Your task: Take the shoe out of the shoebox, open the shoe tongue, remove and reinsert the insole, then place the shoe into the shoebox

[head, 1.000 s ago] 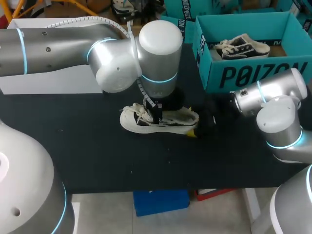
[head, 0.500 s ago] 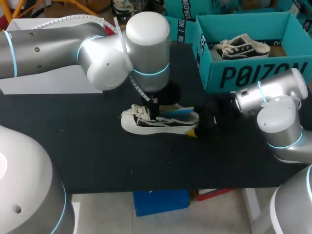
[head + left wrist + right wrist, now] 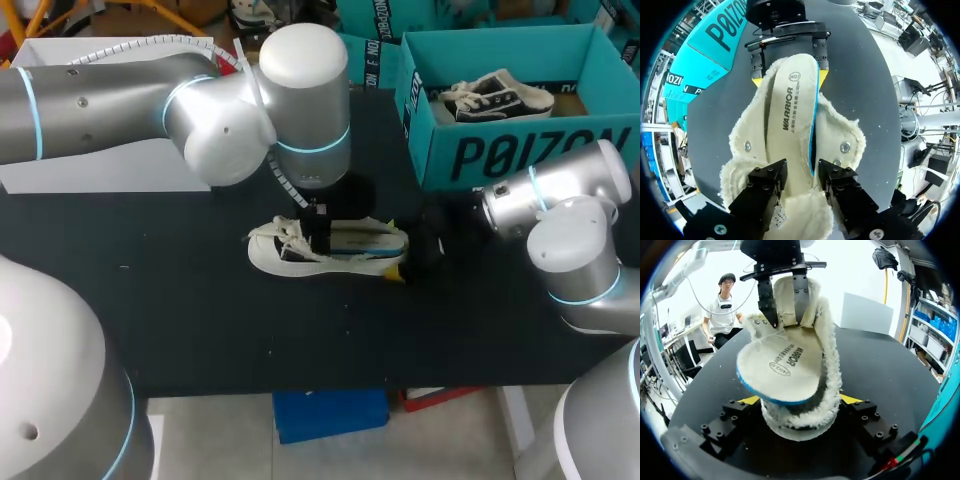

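Head view: the teal shoebox (image 3: 520,150) holds a dark shoe (image 3: 495,95). A pale shoe (image 3: 290,258) lies on the table (image 3: 200,320) near it, long axis left-right, toe left. The right gripper (image 3: 800,400) clamps its heel and the left gripper (image 3: 799,180) pinches its insole (image 3: 790,115).

The fleecy shoe (image 3: 272,256) is cream, its insole (image 3: 780,365) cream with a blue edge; the shoebox (image 3: 500,155) is teal, the worktop (image 3: 200,320) black.
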Robot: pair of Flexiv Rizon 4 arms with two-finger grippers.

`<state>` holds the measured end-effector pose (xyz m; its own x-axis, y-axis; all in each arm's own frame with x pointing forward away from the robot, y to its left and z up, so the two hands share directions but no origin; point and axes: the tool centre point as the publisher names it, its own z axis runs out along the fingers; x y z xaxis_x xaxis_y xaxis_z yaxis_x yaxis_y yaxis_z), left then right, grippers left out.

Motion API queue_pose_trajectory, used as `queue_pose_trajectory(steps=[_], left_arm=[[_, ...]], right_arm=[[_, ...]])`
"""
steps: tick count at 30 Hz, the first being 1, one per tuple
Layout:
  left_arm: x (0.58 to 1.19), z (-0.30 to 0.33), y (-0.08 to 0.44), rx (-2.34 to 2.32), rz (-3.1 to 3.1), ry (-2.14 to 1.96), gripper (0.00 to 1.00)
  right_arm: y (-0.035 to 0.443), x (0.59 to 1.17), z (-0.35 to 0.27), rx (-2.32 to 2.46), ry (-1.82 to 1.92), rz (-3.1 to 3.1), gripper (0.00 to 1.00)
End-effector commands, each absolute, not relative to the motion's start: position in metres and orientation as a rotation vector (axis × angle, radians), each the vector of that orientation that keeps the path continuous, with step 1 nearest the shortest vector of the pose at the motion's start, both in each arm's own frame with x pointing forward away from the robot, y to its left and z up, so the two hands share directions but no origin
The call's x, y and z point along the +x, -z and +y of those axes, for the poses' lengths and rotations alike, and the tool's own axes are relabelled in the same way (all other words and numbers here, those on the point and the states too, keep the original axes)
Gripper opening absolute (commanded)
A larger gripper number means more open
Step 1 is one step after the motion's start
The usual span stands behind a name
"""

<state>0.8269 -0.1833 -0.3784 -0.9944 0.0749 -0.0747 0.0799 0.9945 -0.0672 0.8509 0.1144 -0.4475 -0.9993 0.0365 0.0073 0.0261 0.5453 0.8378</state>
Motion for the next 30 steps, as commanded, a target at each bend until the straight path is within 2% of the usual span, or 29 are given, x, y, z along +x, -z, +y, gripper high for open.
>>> queue_pose_trajectory(steps=[1, 9, 11, 15, 19, 22, 27, 30], left_arm=[[0.827, -0.203, 0.377, 0.159, 3.055, 0.12, 1.0], [0.821, -0.233, 0.369, 0.288, 2.999, 0.131, 1.0], [0.822, -0.237, 0.372, 0.31, 3.0, 0.136, 0.87], [0.822, -0.243, 0.375, 0.326, 2.989, 0.14, 0.74], [0.823, -0.249, 0.378, 0.345, 2.977, 0.148, 0.83], [0.825, -0.252, 0.379, 0.349, 2.973, 0.152, 0.85], [0.828, -0.257, 0.379, 0.355, 2.965, 0.16, 0.82], [0.829, -0.26, 0.379, 0.359, 2.96, 0.164, 0.76]], right_arm=[[0.451, 0.852, 0.113, 0.057, -1.49, 2.755, 0.0], [0.451, 0.852, 0.113, 0.057, -1.49, 2.755, 0.0], [0.451, 0.852, 0.113, 0.057, -1.49, 2.755, 0.0], [0.451, 0.852, 0.113, 0.057, -1.49, 2.755, 0.0], [0.451, 0.852, 0.113, 0.057, -1.49, 2.755, 0.0], [0.451, 0.852, 0.113, 0.057, -1.49, 2.755, 0.0], [0.451, 0.852, 0.113, 0.057, -1.49, 2.755, 0.0], [0.451, 0.852, 0.113, 0.057, -1.49, 2.755, 0.0]])
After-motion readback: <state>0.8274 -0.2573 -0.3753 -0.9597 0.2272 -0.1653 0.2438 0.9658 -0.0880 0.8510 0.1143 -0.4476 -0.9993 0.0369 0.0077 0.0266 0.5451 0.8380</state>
